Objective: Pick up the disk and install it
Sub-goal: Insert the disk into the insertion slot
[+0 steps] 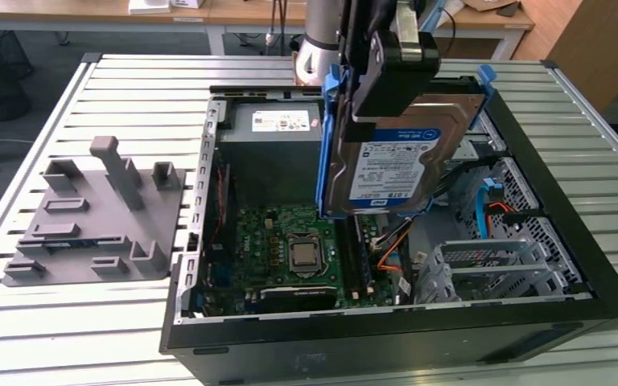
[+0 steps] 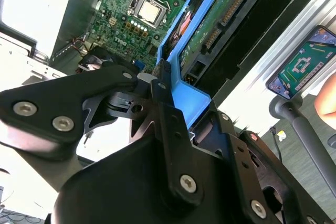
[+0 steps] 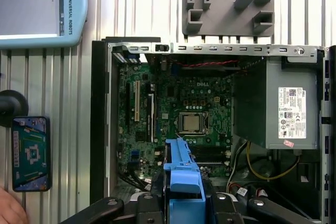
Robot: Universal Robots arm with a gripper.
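Holds the disk (image 1: 395,165) aloft in the gripper (image 1: 393,96), jaws clamped on the top edge of its blue plastic carrier. Counts as picked up, then, but not yet installed, judging by the clear gap beneath it. Hangs roughly upright above the open computer case (image 1: 395,342), label side out in the exterior view: flat, rectangular silver metal under a white-and-blue sticker. Shows a bare green circuit board and a connector strip on the other face in the second wrist view.

Below, inside the black sheet-metal case: a green motherboard (image 3: 157,103) with a square, shiny processor (image 3: 190,123), a grey power-supply box (image 3: 291,114) and a slotted metal drive cage (image 1: 502,265).

Further out, on the ribbed aluminium table (image 1: 73,330): a grey moulded fixture (image 1: 94,213) of blocky slots and posts, a phone (image 3: 30,153) and a pale teach pendant (image 3: 37,9).
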